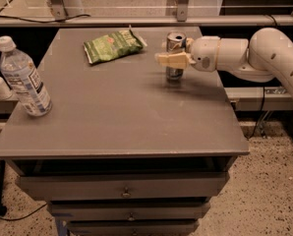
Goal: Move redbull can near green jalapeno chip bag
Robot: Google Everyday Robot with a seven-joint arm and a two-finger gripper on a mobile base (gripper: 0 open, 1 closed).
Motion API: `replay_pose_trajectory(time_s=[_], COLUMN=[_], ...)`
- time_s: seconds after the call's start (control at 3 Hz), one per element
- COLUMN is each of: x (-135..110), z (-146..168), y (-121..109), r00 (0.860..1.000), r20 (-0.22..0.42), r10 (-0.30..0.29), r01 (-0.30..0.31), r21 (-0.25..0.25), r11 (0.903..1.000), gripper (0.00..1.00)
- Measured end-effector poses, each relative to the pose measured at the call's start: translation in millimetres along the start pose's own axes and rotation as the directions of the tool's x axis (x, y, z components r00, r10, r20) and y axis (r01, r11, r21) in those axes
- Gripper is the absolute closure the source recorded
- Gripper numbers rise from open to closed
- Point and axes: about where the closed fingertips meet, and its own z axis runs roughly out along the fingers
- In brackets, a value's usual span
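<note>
Claw (169, 57) gripped the upright redbull can (175, 43) near the tabletop's (127, 117) far right corner, evidently for carrying; the green jalapeno chip bag (114, 45) lay apart along the far edge.

Single camera, high, front of table (112, 117), tilted down, mid-range; gripper (169, 54) at right, clasping redbull can (176, 38)

One gripper (171, 57) clasping one redbull can (175, 73), one green chip bag (112, 46), one water bottle (24, 84)
</note>
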Motion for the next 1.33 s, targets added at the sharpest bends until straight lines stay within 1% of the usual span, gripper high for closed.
replay_pose_trajectory(time_s=[0.33, 0.67, 1.33], x=[-0.8, -7.6, -31.3], z=[24.9, 53.4, 102.7], y=[-15.9, -38.7, -77.7], r00=[1.0, 0.999, 0.996], r20=[0.025, 0.041, 0.077], r10=[-0.007, -0.02, -0.046], r01=[0.007, 0.018, 0.043], r21=[0.016, 0.044, 0.044], r11=[0.9998, 0.9989, 0.9981], gripper=[1.0, 1.0, 1.0])
